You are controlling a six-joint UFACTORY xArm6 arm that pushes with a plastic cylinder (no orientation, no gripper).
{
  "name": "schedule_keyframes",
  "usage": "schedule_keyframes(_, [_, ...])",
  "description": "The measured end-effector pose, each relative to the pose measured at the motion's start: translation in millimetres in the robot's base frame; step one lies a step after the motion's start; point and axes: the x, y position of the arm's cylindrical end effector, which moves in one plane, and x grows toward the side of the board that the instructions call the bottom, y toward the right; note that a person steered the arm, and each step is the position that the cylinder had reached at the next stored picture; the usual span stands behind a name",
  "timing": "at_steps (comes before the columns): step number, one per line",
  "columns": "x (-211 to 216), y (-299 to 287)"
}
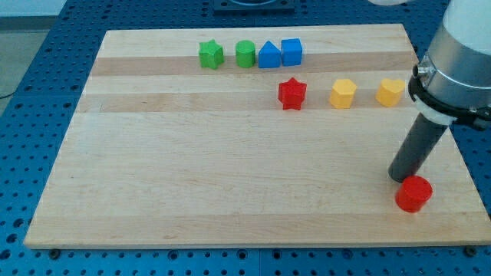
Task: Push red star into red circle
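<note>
The red star (291,93) lies on the wooden board (192,176) in its upper middle, just below the blue blocks. The red circle (413,193) lies near the board's lower right corner. My tip (400,175) rests on the board just up and left of the red circle, very close to it or touching it. The red star is far from the tip, up and to the view's left.
A row at the view's top holds a green star (211,54), a green round block (245,54), a blue triangular block (268,55) and a blue cube (291,51). Two yellow blocks (343,93) (390,92) lie right of the red star.
</note>
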Motion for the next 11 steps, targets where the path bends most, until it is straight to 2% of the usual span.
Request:
schedule_keyframes(3, [11,13])
schedule_keyframes(4, [16,-29])
schedule_keyframes(5, [14,-125])
schedule_keyframes(6, [-61,-193])
schedule_keyframes(7, [-145,-230])
schedule_keyframes(8, [-187,-198])
schedule_keyframes(9, [-204,-160])
schedule_keyframes(11, [-146,-115])
